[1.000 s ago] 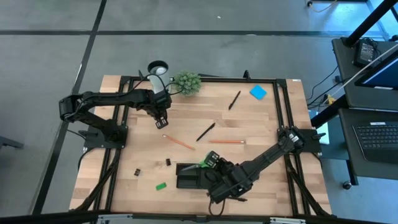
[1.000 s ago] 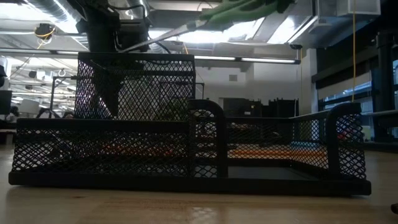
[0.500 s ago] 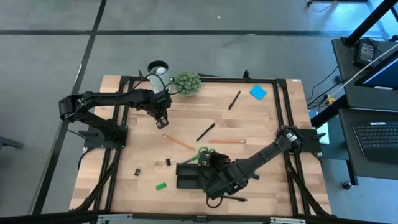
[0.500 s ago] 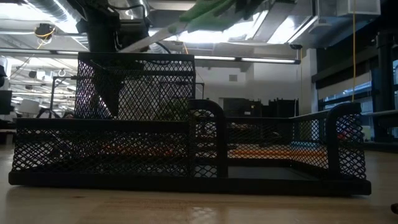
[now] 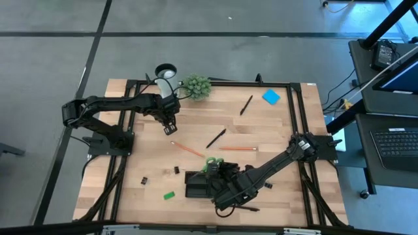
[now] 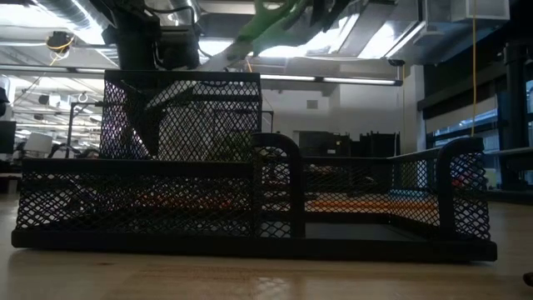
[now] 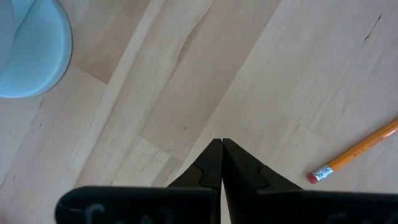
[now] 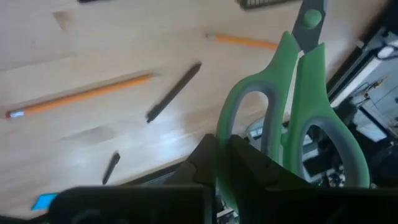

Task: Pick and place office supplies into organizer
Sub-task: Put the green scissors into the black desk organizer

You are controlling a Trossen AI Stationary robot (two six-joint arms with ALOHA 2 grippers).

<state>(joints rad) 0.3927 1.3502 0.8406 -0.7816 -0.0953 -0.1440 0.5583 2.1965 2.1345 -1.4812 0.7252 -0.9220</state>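
Your right gripper is clamped on 1 loop of the green-handled steel scissors, held over the black mesh organizer tray. Thin grip: they can pivot, snag the mesh wall, tip outside. Left gripper pinched closed, empty, near the white cup.

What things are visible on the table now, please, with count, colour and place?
scissors: 1, green handles, held above the organizer
organizer: 1, black mesh, near edge
pens: 3, black, middle, far side and near side
pencils: 2, orange, middle
sticky-note pad: 1, blue, far right corner
binder clips: 3, black, two left of organizer, one right
eraser: 1, green, near left
cup: 1, white, far edge
plant: 1, green, beside cup
left gripper: fingers shut, empty
right gripper: fingers shut on scissors
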